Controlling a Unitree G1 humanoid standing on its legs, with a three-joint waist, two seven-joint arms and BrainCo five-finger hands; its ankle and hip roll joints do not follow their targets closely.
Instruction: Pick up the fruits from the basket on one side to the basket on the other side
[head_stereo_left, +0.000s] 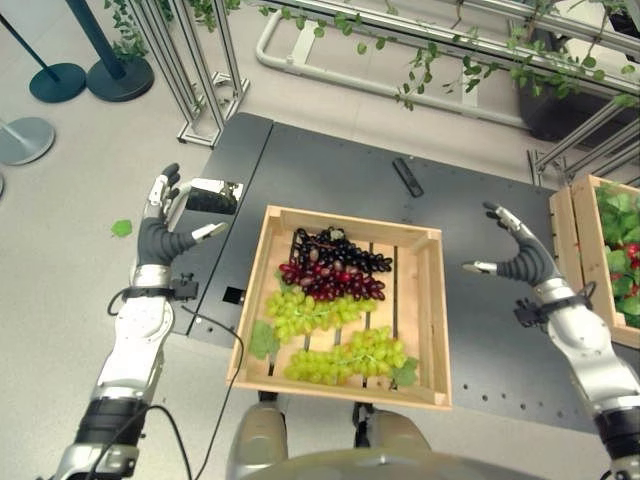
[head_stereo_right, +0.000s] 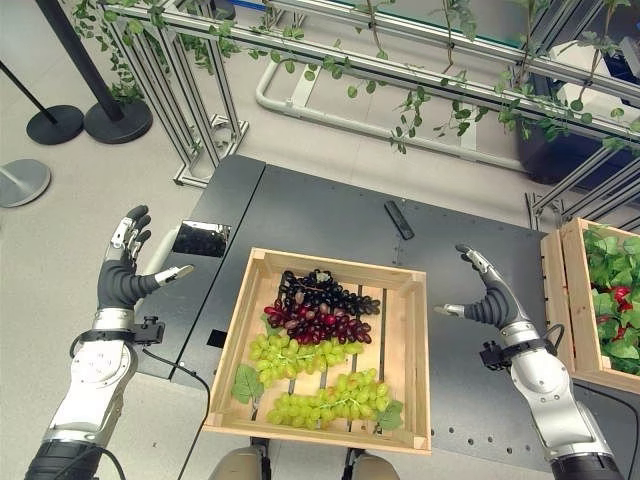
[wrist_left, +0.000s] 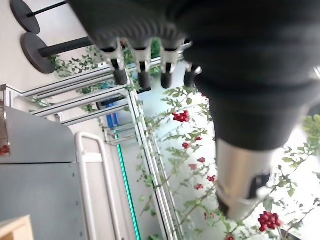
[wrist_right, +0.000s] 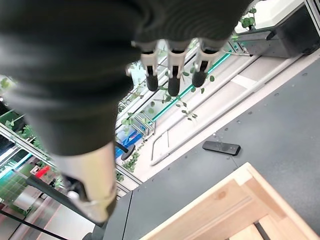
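- In the left eye view, the left hand (head_stereo_left: 160, 235) is up in the air at the left side of the dark table (head_stereo_left: 330, 180). Its fingers are straight and spread wide, and it holds nothing.
- The right hand (head_stereo_left: 520, 255) is up over the right part of the table. Its fingers are spread wide too, and it is empty.
- Between the two hands sits a wooden basket (head_stereo_left: 425, 330) on the near part of the table. Inside it lie dark purple grapes (head_stereo_left: 335, 265) at the far end, then green grapes (head_stereo_left: 310, 310) in the middle, and more green grapes (head_stereo_left: 350, 358) at the near end.
- A second wooden basket (head_stereo_left: 585, 255) sits at the right edge of the table, with green leaves and something red in it.
- A small black remote (head_stereo_left: 406, 176) lies on the far part of the table.
- In the right eye view, a shiny plate (head_stereo_right: 202, 238) lies on the left part of the table, near the left hand (head_stereo_right: 122, 277).
- A green leaf (head_stereo_right: 246, 383) lies in the near left corner of the middle basket.
- In the left wrist view, the left hand's fingers (wrist_left: 142, 67) point out straight, with nothing in them. Past them are metal rails and vines with red berries (wrist_left: 181, 116).
- In the right wrist view, the right hand's fingers (wrist_right: 172, 72) are straight and empty. Past them are the black remote (wrist_right: 221, 147) on the dark table and a corner of the wooden basket (wrist_right: 230, 200).
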